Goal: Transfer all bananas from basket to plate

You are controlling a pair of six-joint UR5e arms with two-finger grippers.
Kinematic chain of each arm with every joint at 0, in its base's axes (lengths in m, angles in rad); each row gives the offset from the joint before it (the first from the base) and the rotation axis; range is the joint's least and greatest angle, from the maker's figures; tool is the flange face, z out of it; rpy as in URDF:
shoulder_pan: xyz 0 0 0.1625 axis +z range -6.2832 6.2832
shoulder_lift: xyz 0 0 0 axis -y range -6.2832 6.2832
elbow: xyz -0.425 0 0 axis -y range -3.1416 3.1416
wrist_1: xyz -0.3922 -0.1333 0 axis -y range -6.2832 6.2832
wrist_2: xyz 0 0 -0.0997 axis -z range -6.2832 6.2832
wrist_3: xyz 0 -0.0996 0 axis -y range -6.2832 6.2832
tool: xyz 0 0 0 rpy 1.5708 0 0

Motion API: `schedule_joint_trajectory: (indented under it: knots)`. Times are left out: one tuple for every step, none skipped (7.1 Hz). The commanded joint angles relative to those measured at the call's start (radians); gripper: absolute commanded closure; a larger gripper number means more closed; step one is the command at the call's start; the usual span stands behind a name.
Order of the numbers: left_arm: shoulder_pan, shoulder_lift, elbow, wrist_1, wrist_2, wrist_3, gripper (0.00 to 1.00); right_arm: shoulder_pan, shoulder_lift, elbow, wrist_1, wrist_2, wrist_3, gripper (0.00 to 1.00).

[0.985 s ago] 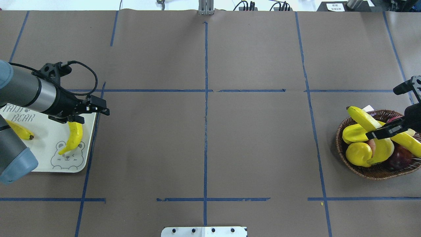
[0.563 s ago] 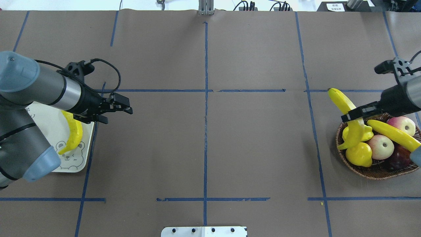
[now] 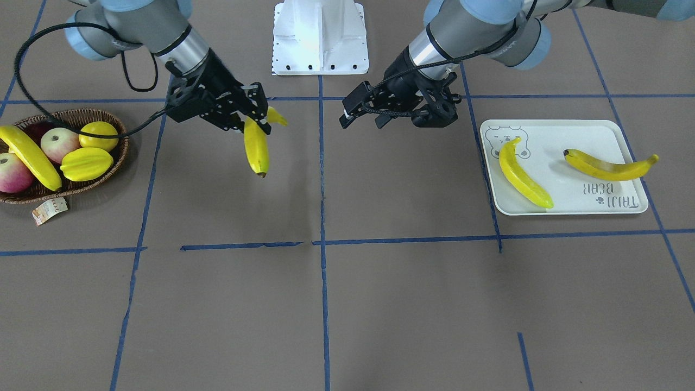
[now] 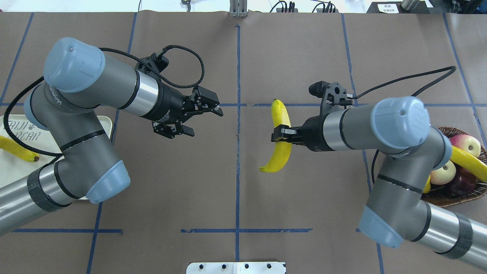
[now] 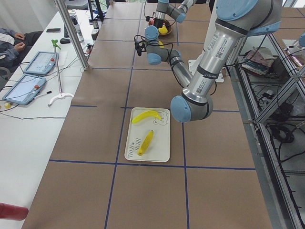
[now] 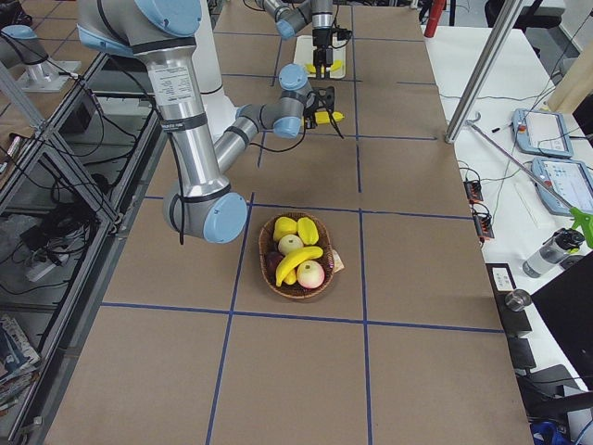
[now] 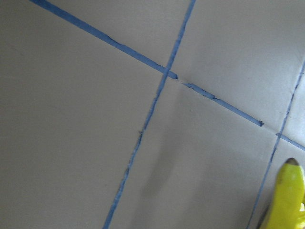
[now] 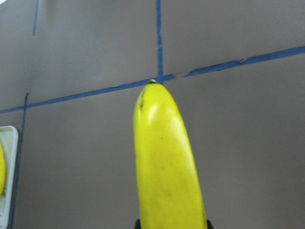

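My right gripper (image 4: 280,136) is shut on a yellow banana (image 4: 279,140) and holds it above the table's middle; the same banana (image 3: 256,146) hangs tip-down in the front view and fills the right wrist view (image 8: 167,167). My left gripper (image 4: 203,121) stands open and empty a little to the left of it, facing it. The cream plate (image 3: 564,187) holds two bananas (image 3: 524,174) (image 3: 608,165). One more banana (image 3: 30,157) lies in the wicker basket (image 3: 124,146).
The basket also holds apples (image 3: 57,142), a lemon (image 3: 99,134) and a starfruit (image 3: 87,164); a paper tag (image 3: 49,210) lies by its rim. The white robot base (image 3: 320,38) is at the table's robot side. Blue tape lines cross the brown cover.
The right gripper lifted a banana out of the basket and carried it to the table's middle. The left arm left the plate, empty, and swung toward the middle too.
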Motion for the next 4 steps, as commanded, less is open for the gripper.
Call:
schedule_joint_trajectory:
  knots:
    - [0.051, -0.042, 0.059, -0.11, 0.082, -0.044, 0.0, -0.123, 0.078, 0.0, 0.0, -0.14, 0.058, 0.89]
    - [0.053, -0.045, 0.075, -0.138, 0.089, -0.043, 0.0, -0.143, 0.079, 0.0, 0.0, -0.143, 0.058, 0.88]
    - [0.067, -0.05, 0.087, -0.14, 0.091, -0.038, 0.0, -0.151, 0.079, 0.0, 0.0, -0.143, 0.058, 0.88]
    - [0.073, -0.054, 0.099, -0.142, 0.091, -0.031, 0.0, -0.154, 0.079, 0.002, 0.0, -0.143, 0.058, 0.88]
